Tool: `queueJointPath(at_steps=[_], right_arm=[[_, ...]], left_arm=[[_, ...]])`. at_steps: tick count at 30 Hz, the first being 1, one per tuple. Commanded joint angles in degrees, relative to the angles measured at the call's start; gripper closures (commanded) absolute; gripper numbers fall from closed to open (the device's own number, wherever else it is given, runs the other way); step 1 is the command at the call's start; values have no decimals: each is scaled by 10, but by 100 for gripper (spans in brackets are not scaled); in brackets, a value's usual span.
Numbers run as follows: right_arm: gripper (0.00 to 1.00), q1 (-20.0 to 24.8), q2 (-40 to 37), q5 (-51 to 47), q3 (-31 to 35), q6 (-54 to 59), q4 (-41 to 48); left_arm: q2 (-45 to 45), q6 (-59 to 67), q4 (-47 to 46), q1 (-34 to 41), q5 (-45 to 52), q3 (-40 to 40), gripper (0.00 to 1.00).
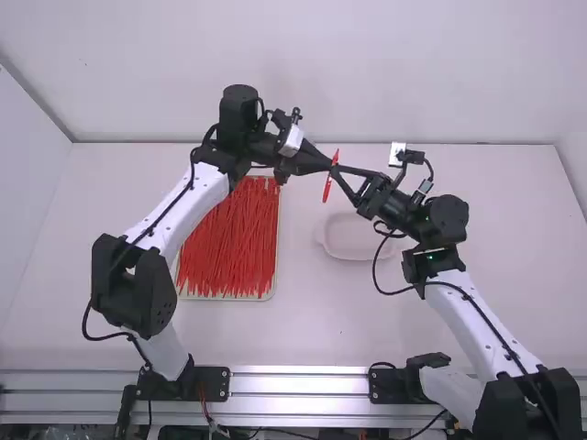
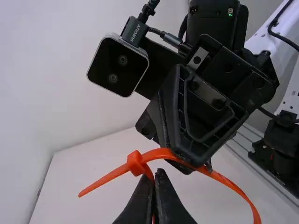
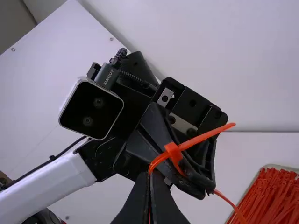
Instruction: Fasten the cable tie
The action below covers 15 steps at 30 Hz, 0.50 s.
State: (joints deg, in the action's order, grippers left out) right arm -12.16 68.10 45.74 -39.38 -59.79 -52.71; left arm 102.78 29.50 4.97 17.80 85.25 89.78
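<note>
Holding one red tie (image 1: 329, 178) between them, both claws meet in the air above the far middle of the table (image 1: 514, 275). The left claw (image 1: 326, 166) comes in from the left and the right claw (image 1: 345, 181) from the right, tips almost touching, with the tie standing roughly upright between them in the high view.

From the left wrist, the left claw (image 2: 154, 176) has its fingers pressed fully together. A sliver of orange-red strap shows in the seam between them, so it is clamped on the tie (image 2: 135, 162). The tie's square head sits just above those fingertips. A short pointed end sticks out past the head to one side, and the long strap sweeps away to the other, passing under the right claw's tips.

From the right wrist, the right claw (image 3: 150, 179) is likewise closed tight, with a thin red line of strap running down between its fingers. The head of the tie (image 3: 172, 150) sits just above its tips, against the front of the left claw, and one end of the strap angles up past that claw's fingers.

On the table below, a tray (image 1: 226, 297) to the left holds a spread pile of spare ties (image 1: 229, 238). A white dish (image 1: 353, 247) lies under the right arm, apart from the tray.
</note>
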Motion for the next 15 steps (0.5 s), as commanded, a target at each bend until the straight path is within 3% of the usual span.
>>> queueJointPath(at_steps=[1, 4, 8, 15], right_arm=[[100, 10, 2, -59, -20, 7, -9], [99, 9, 2, -42, -20, 6, -9], [73, 9, 2, -27, -20, 7, -9], [56, 11, 2, -23, -20, 6, -9]], left_arm=[[-13, -1, -3, 17, 47, -3, 98], [-13, -1, 0, 17, 47, -3, 98], [-13, -10, 2, 7, 47, -3, 98], [-13, -67, 37, 6, 47, -3, 98]])
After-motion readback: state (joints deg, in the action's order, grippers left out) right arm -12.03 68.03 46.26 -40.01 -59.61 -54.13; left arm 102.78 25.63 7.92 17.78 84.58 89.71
